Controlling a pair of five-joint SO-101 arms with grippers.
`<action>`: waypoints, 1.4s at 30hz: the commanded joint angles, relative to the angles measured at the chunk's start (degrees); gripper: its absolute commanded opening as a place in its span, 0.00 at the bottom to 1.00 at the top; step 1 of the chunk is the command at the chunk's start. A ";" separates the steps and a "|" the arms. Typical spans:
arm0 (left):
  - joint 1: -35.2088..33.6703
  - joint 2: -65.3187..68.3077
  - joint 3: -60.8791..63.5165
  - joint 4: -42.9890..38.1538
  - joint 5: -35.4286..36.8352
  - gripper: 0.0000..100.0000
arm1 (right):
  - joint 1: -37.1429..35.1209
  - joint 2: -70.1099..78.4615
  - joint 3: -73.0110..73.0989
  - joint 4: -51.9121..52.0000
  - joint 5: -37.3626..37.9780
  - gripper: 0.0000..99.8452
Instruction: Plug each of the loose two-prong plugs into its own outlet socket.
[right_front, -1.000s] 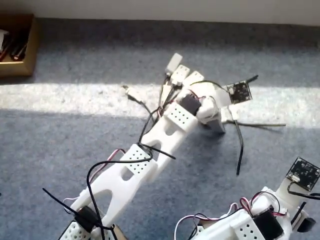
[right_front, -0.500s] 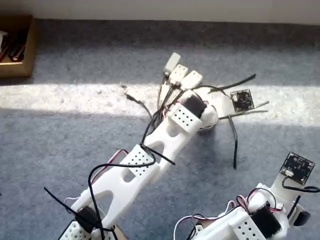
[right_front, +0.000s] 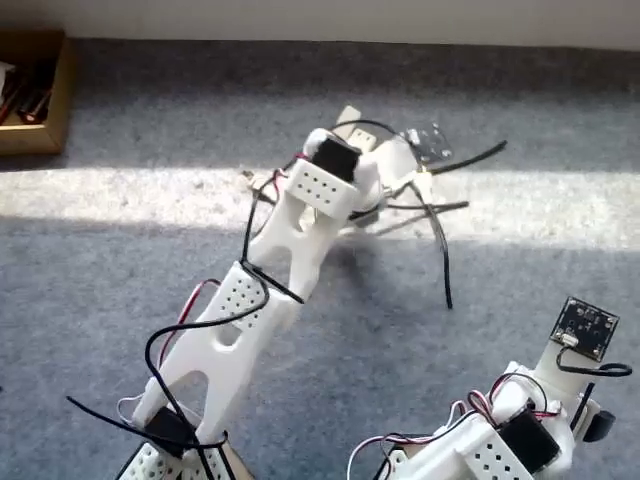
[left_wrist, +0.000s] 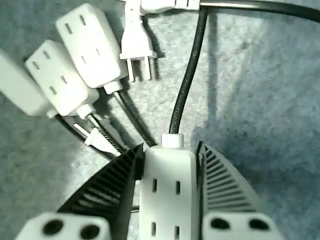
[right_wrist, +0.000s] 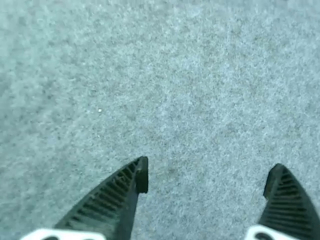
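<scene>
right hand (right_wrist: 208, 176) above a grey, felt-like carpet (right_wrist: 170, 70), two black ribbed fingers (right_wrist: 122, 197) set wide apart, grey nap showing across the gap between them, fingertips dark and rounded, one tiny pale speck (right_wrist: 100, 110) on the fabric beyond them

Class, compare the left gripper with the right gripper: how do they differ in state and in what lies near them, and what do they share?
The left gripper is shut on a white outlet block; the right gripper is open and holds nothing. The left gripper is near other white outlet blocks and a loose two-prong plug; the right gripper hangs over grey carpet. Both have black ribbed fingers.
</scene>
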 joint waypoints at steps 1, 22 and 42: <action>-4.97 -11.74 -0.66 0.53 0.70 0.00 | -4.18 -0.04 -0.22 0.13 0.79 0.36; -32.92 -55.43 67.21 0.44 13.27 0.00 | -9.54 0.40 0.92 -0.75 0.70 0.36; 9.10 -131.91 151.34 -13.98 -8.53 0.00 | -9.63 0.48 1.10 -1.10 0.70 0.36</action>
